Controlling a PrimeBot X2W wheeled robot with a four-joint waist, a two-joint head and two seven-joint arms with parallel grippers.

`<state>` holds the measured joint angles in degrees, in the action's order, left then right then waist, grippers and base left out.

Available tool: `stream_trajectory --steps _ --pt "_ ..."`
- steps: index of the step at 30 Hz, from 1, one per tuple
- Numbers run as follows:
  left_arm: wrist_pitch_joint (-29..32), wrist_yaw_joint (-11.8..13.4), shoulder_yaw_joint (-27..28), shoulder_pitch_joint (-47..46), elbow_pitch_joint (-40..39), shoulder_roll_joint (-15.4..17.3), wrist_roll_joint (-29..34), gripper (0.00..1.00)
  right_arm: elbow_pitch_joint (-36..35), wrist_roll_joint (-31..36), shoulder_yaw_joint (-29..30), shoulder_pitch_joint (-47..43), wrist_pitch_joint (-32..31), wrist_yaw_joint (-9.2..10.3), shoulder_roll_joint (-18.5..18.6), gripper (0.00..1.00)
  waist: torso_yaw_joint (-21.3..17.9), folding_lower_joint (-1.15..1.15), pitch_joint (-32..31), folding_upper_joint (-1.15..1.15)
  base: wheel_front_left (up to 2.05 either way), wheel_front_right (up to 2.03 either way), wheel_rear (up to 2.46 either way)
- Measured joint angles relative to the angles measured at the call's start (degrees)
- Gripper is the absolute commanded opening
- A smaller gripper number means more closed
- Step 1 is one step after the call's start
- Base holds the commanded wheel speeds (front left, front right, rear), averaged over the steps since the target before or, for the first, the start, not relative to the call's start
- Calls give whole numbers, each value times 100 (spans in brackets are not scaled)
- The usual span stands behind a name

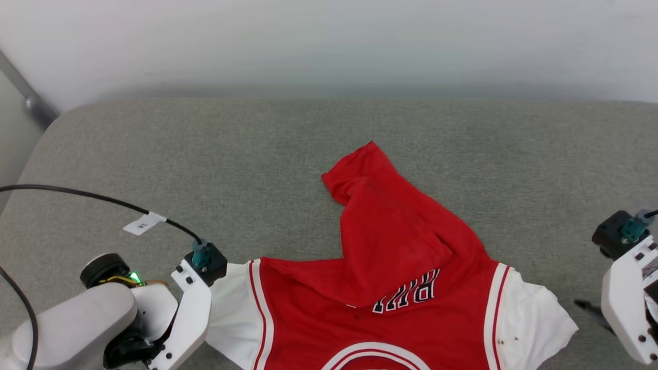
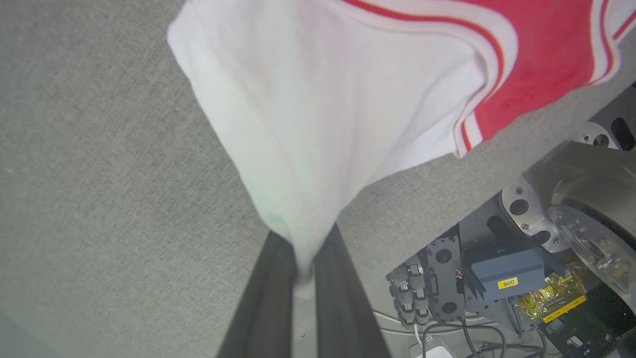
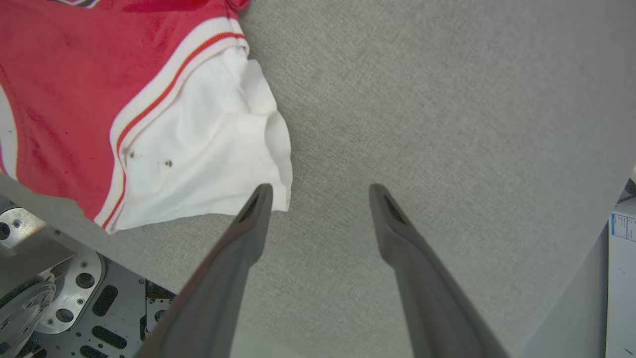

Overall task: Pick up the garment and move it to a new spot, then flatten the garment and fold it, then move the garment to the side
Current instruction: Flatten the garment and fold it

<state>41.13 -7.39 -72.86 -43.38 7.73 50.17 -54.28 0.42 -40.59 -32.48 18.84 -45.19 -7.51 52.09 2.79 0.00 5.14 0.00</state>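
Garment [image 1: 390, 267]: red T-shirt with white sleeves, on the tabletop at 6 o'clock of the head view, its lower part running off the near edge.
Flap [image 1: 380, 205]: red cloth folded over the chest, its tip pointing to 12 o'clock.
Lettering [image 1: 408, 295]: dark with a white outline, partly under the flap.
Left sleeve [image 2: 308, 124]: white, at the garment's 9 o'clock, drawn into a narrowing pleat that runs down between the fingers.
Left end effector [image 2: 304, 248]: clenched on the left sleeve's outer edge.
Right sleeve [image 3: 208, 164]: white, at the garment's 3 o'clock, lying rumpled, with a few dark specks [image 3: 168, 163].
Right end effector [image 3: 320, 189]: released, fingers spread with bare tabletop between them. One fingertip [image 3: 262, 191] is at the right sleeve's corner; whether they touch is unclear.
Tabletop [image 1: 205, 154]: grey woven cover, rounded far corner at 10 o'clock.
Cable [image 1: 92, 195]: black, with a white tag [image 1: 144, 223], running to the left wrist.
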Motion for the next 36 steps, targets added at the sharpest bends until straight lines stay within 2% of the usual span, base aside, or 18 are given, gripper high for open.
stream_trajectory --steps 3,7,13,19,21,27,31,36 --pt "-25 0 -2 -96 -26 -53 26 0 133 -183 -323 129 -309 0 20 100 88 0 96 0 0 0 0" --pt "-102 0 -7 -193 -31 -90 89 0 414 -309 -645 318 -376 0 -114 100 206 0 254 0 0 0 0" --pt "-211 0 -18 -294 5 -187 119 0 994 -498 -1021 407 -111 1 -500 100 357 0 497 0 0 0 0" --pt "-333 0 -31 -297 120 -230 109 0 1283 -589 -1497 602 141 2 -500 100 428 0 598 0 0 0 0" --pt "-386 0 -32 -280 156 -227 85 0 1333 -647 -1621 648 337 2 -478 0 412 0 559 0 0 0 0" --pt "-829 0 -36 -72 114 -119 32 0 1317 -731 -1863 650 1209 0 -392 0 314 0 267 0 0 0 0" --pt "-1174 7 13 13 -190 58 113 0 1103 -727 -1817 621 1798 0 -201 0 245 0 -37 0 0 0 0" --pt "-1506 66 175 40 -799 328 209 0 687 -724 -1573 518 2240 0 31 0 163 0 -434 0 0 0 0"
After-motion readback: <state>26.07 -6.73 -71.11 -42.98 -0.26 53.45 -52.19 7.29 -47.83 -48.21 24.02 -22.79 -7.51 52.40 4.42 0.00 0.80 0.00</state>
